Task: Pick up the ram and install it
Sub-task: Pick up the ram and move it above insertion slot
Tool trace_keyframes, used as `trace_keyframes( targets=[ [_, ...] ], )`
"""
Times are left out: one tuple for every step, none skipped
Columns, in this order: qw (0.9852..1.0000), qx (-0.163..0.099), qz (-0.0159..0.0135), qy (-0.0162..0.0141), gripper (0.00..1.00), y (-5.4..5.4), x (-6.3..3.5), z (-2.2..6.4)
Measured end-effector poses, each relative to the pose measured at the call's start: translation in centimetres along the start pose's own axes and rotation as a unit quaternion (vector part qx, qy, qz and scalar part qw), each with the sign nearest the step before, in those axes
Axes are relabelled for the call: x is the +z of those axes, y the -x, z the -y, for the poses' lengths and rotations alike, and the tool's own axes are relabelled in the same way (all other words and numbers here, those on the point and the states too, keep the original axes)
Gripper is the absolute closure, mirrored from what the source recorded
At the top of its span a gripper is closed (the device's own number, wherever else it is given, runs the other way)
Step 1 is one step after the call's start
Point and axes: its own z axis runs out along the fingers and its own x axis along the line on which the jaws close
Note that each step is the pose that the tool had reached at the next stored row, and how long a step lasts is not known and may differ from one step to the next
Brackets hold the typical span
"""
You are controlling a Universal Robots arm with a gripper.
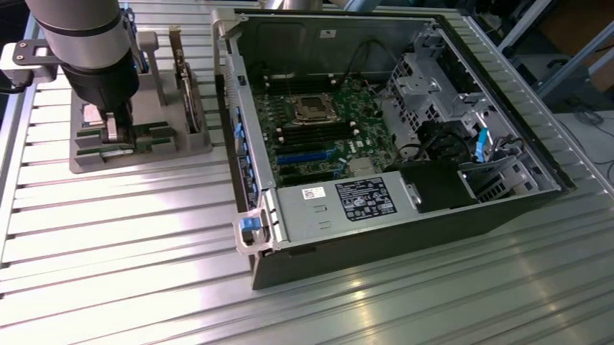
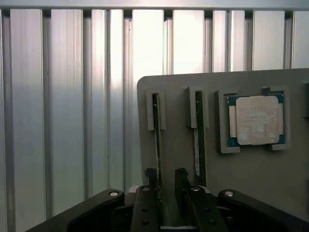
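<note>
**End effector at holder, part-open astride the ram**

Your end effector (image 2: 165,176) stands part-open with a finger on either side of the ram (image 2: 156,130), not visibly clamped. The ram stands on edge in the slot nearest the edge of the holder (image 2: 251,183) on the bench (image 1: 125,237). The holder also carries a second stick (image 2: 198,125) in the next slot and a processor (image 2: 256,120) in a square pocket. The open case (image 1: 384,244) holds the motherboard (image 1: 317,136). Risks to weigh: the ram lies nearer one finger, so closing may tilt or jam it, and the other finger, near the second stick, may knock that.
</note>
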Motion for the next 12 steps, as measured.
trace_keyframes(
  targets=[
    [1.0000,0.000,-0.0001,0.0000,0.78,0.00,0.00,0.00],
    [1.0000,0.000,0.0001,0.0000,0.88,0.00,0.00,0.00],
    [1.0000,0.000,0.0001,0.0000,0.88,0.00,0.00,0.00],
    [1.0000,0.000,0.0000,0.0000,0.88,0.00,0.00,0.00],
    [1.0000,0.000,0.0000,0.0000,0.88,0.00,0.00,0.00],
    [1.0000,0.000,0.0000,0.0000,0.88,0.00,0.00,0.00],
    [1.0000,0.000,0.0000,0.0000,0.88,0.00,0.00,0.00],
    [1.0000,0.000,0.0000,0.0000,0.88,0.00,0.00,0.00],
    [1.0000,0.000,0.0000,0.0000,0.88,0.00,0.00,0.00],
    [1.0000,0.000,0.0000,0.0000,0.88,0.00,0.00,0.00],
    [1.0000,0.000,0.0000,0.0000,0.88,0.00,0.00,0.00],
    [1.0000,0.000,0.0000,0.0000,0.88,0.00,0.00,0.00]
  ],
)
